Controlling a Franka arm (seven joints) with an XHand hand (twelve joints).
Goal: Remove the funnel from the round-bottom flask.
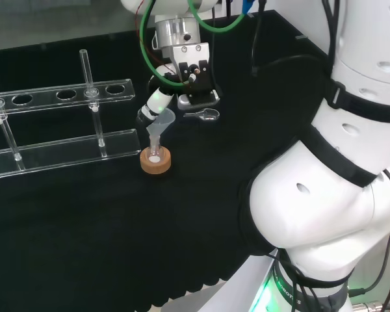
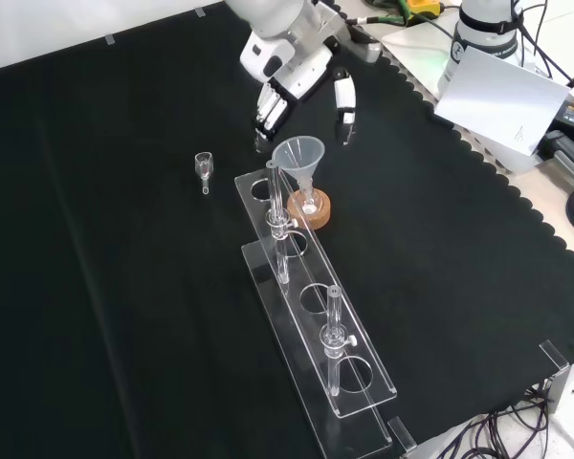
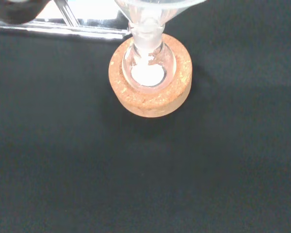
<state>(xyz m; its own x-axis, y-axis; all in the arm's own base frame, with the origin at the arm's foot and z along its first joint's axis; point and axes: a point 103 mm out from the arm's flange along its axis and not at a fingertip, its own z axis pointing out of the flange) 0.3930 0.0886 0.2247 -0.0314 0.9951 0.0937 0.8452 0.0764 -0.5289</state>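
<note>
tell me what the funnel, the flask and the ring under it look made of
The clear cone-shaped funnel looks like glass or clear plastic: see-through with bright glints, which one is unclear. The small clear round-bottom flask looks like glass, glossy, with something white at its bottom. The tan cork ring stand looks like cork: matte, speckled, grainy.

I am working in a laboratory: my table (image 2: 105,287) is lying under black cloth and carrying glassware, a clear test-tube rack (image 2: 311,325), a funnel (image 2: 298,158) sitting in a round-bottom flask (image 3: 148,68) on a cork ring (image 2: 309,212), with cables and equipment crowding its far right corner in the front view.
</note>
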